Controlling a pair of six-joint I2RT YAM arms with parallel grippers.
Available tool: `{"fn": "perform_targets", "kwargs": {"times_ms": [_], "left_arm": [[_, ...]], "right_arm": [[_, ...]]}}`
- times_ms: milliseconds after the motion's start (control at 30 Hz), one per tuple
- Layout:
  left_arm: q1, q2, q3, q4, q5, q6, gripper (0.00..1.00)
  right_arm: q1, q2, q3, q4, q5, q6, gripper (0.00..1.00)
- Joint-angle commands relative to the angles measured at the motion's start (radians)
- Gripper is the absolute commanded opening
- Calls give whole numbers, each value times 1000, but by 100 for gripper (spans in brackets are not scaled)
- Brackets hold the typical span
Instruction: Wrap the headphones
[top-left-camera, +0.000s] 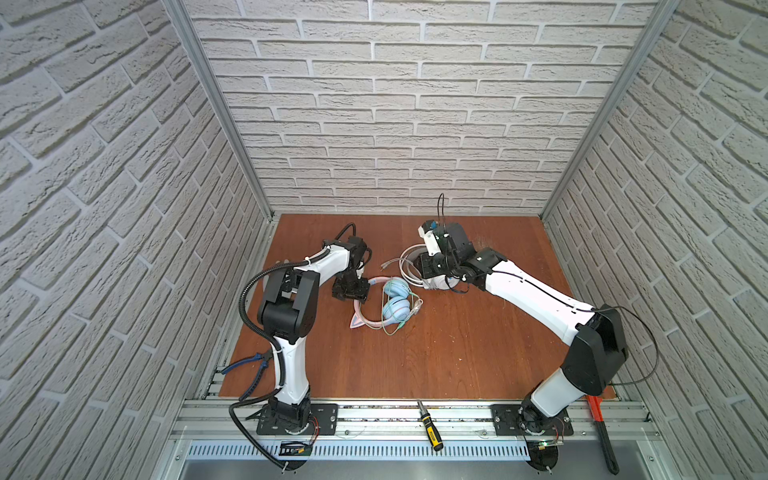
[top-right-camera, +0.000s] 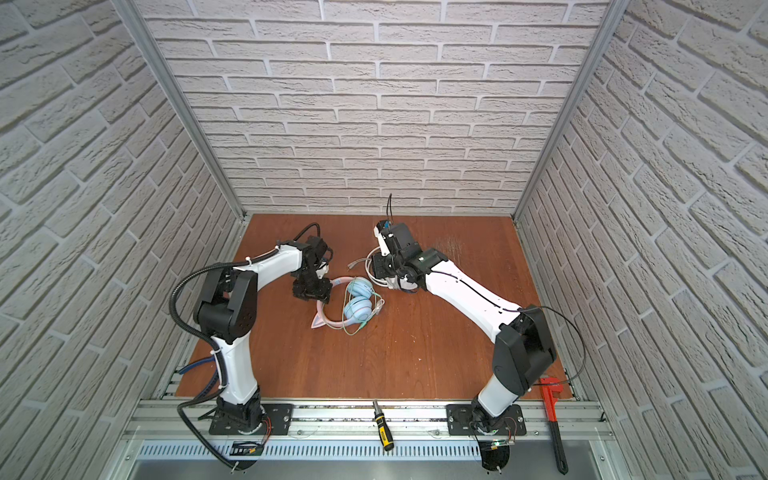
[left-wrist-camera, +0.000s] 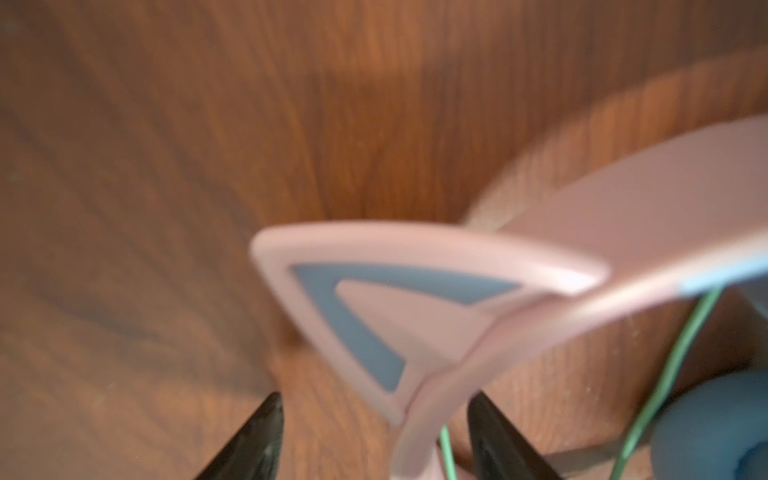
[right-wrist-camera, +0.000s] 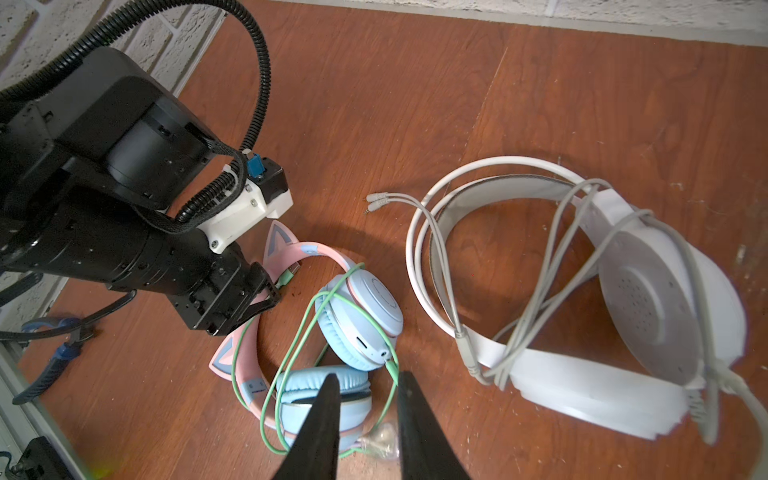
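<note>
Your left gripper stands released, its fingers astride the pink band of the cat-ear headphones, which lie on the table. Your right gripper hangs slightly parted, holding nothing, above their blue cups, and the white headphones lie just beside. The yellow label on the screwdriver is too small to read.

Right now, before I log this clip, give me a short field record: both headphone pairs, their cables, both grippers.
pink cat-ear headphones: flat on the table
green cable: looped loosely around its blue cups
white headphones: lying on the table beside them
white cable: wound over band and cup, plugs lying free
left gripper: open, jaws astride the pink band
right gripper: open, empty, by the white pair
</note>
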Motion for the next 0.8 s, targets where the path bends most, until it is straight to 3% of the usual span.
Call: {"fn": "perform_targets", "kwargs": {"times_ms": [0,133,233,267,300,333,500,633,767], "left_arm": [[4,-117,49,-55,-70,-55,80],[3,-237,61,-38,-153,-79,89],[6,-352,20,37,-249,-87,97],[7,-402,-15,82,-296,-88,98],[10,-456,-59,137,-340,-90,98],[22,-509,-104,191,-372,-95,98],[118,-733,-378,454,-457,-135,98],[178,-881,-627,721,-521,-119,98],[192,-926,-808,965,-586,-52,98]], "right_arm": [[3,-103,-34,-19,64,-56,34],[-2,-235,-126,-30,172,-75,47],[-9,-345,-208,-35,252,-93,64],[-15,-386,-240,-41,287,-98,71],[-24,-427,-270,-50,323,-100,96],[-35,-469,-308,-57,355,-103,99],[-157,-688,-526,-33,500,-116,100],[-285,-906,-779,135,574,-164,100],[-338,-1066,-1008,369,641,-233,100]]}}
